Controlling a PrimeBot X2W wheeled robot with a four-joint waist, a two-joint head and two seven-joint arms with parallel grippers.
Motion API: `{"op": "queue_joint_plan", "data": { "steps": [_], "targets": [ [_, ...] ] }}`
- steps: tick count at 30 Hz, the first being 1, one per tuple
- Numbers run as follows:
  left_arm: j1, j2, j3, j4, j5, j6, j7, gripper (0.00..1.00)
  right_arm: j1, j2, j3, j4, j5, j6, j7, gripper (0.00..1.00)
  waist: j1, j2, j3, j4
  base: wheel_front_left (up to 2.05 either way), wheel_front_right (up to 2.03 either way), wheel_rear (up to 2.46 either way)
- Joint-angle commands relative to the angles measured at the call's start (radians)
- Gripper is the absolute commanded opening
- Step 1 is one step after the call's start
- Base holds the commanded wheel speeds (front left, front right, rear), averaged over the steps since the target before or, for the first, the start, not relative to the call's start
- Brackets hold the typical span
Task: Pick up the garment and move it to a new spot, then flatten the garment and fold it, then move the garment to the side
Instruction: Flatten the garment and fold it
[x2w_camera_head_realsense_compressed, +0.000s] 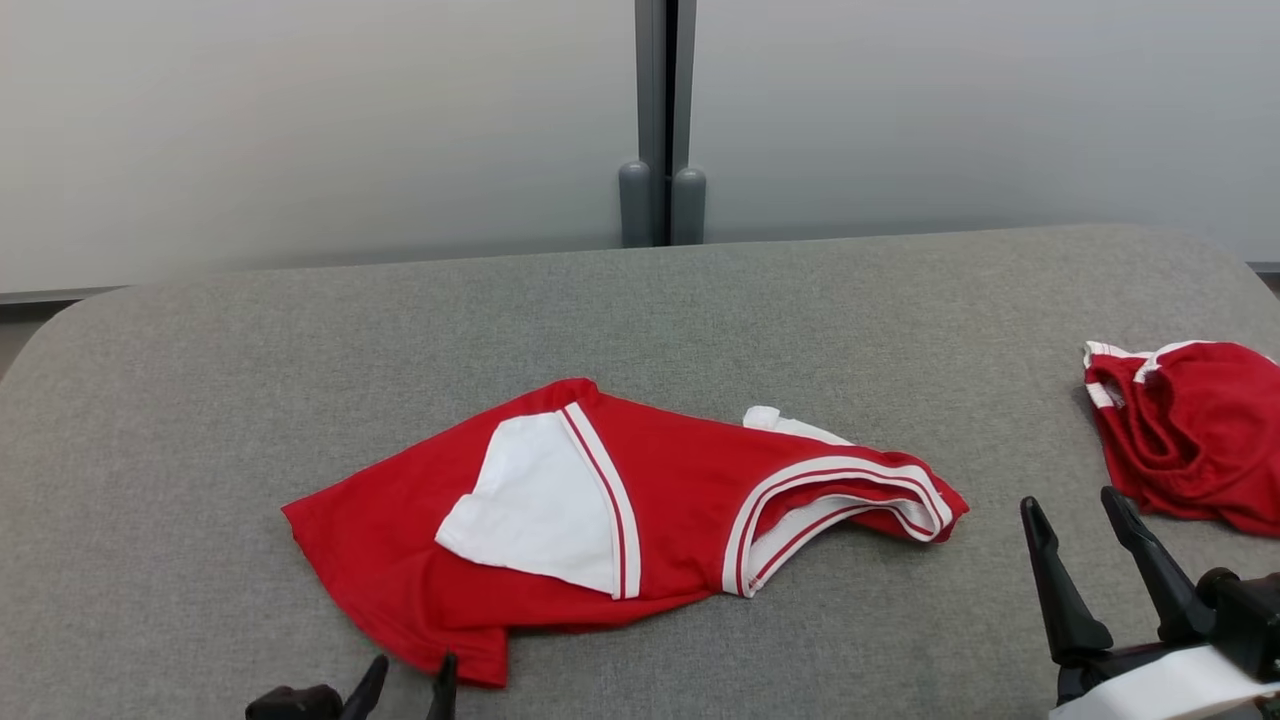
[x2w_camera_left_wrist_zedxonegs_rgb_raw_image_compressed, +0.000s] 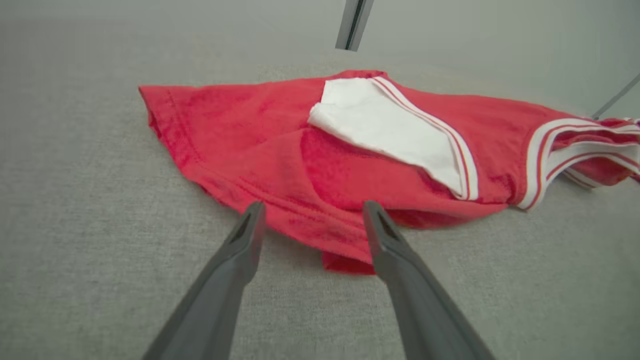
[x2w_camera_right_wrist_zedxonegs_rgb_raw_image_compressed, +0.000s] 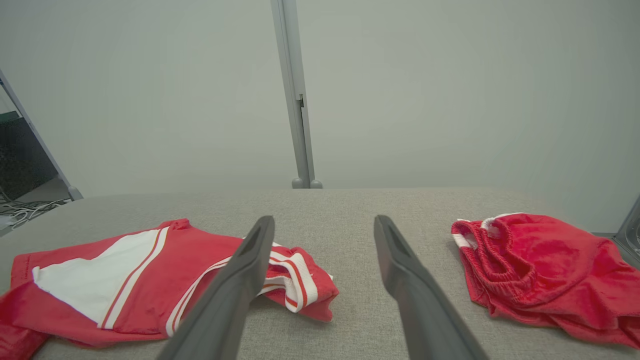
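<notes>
**Kid:** Is the garment (x2w_camera_head_realsense_compressed: 620, 510) folded?

**Helper:** No. It lies bunched in the middle of the gray table (x2w_camera_head_realsense_compressed: 700, 300). A white flap is flipped over the red part. The stripy end is curled up on its 3 o'clock side. I think it needs to be made flat, folded and moved to the side. I cannot tell if it is in its new spot.

**Kid:** What are the grippers doing?

**Helper:** The left gripper (x2w_camera_head_realsense_compressed: 414, 662) is at the garment's 7 o'clock, right by the near hem. Its 2 fingers are spread, with a bit of hem between them. They grab nothing. The right gripper (x2w_camera_head_realsense_compressed: 1072, 500) is at 4 o'clock, over bare table. Its fingers are spread and empty too.

**Kid:** Is anything in the way?

**Helper:** 1 other red cloth (x2w_camera_head_realsense_compressed: 1190, 440) sits in a heap at 3 o'clock, well apart. It takes up room there, so I think the 9 o'clock side is the better place to put the garment.
</notes>
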Motion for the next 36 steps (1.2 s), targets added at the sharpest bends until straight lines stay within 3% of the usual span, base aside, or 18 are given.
{"op": "queue_joint_plan", "data": {
  "steps": [1, 5, 6, 7, 8, 15, 19, 29, 36],
  "targets": [
    [-0.012, 0.002, 0.001, 0.014, -0.006, -0.010, -0.008, 1.00, -0.009, 0.000, -0.004, -0.001, 0.004, 0.000, -0.001, 1.00, 0.0000, 0.0000, 0.011, -0.002, 0.00, 0.00, 0.00],
    [-0.052, -0.024, 0.001, 0.104, -0.051, -0.066, -0.032, 1.00, -0.017, 0.005, -0.011, -0.002, 0.003, 0.000, -0.007, 1.00, 0.0000, 0.0000, 0.029, -0.002, 0.00, 0.00, 0.00],
    [-0.064, -0.026, 0.005, 0.118, -0.053, -0.074, -0.046, 0.93, -0.019, 0.005, -0.013, -0.002, 0.002, 0.000, -0.007, 1.00, 0.0000, 0.0000, 0.032, -0.001, 0.00, 0.00, 0.00],
    [-0.075, -0.030, 0.007, 0.134, -0.062, -0.087, -0.052, 0.40, -0.021, 0.007, -0.014, -0.002, 0.001, 0.000, -0.007, 1.00, 0.0000, 0.0000, 0.034, -0.001, 0.00, 0.00, 0.00],
    [-0.087, -0.037, 0.009, 0.144, -0.070, -0.099, -0.061, 0.00, -0.022, 0.009, -0.014, -0.005, -0.001, 0.000, -0.006, 1.00, 0.0000, 0.0000, 0.037, -0.001, 0.00, 0.00, 0.00],
    [-0.157, -0.003, -0.003, 0.113, -0.004, -0.101, -0.126, 0.00, -0.025, 0.018, -0.028, -0.017, -0.011, 0.000, -0.007, 1.00, 0.0000, 0.0000, 0.042, -0.005, 0.00, 0.00, 0.00],
    [-0.165, 0.027, -0.009, -0.029, 0.038, -0.071, -0.114, 0.00, -0.011, 0.022, -0.051, -0.020, -0.014, 0.000, -0.010, 1.00, 0.0000, 0.0000, 0.042, 0.010, 0.00, 0.00, 0.00],
    [-0.142, 0.117, -0.008, -0.502, 0.095, 0.001, 0.040, 0.00, -0.019, 0.045, -0.089, -0.035, -0.023, 0.000, -0.014, 1.00, 0.0000, 0.0000, 0.054, 0.044, 0.00, 0.00, 0.00],
    [-0.164, 0.144, 0.015, -0.642, 0.107, 0.031, 0.099, 0.00, -0.038, 0.055, -0.090, -0.042, -0.025, 0.000, -0.023, 1.00, 0.0000, 0.0000, 0.081, 0.039, 0.00, 0.00, 0.00]
  ]
}}
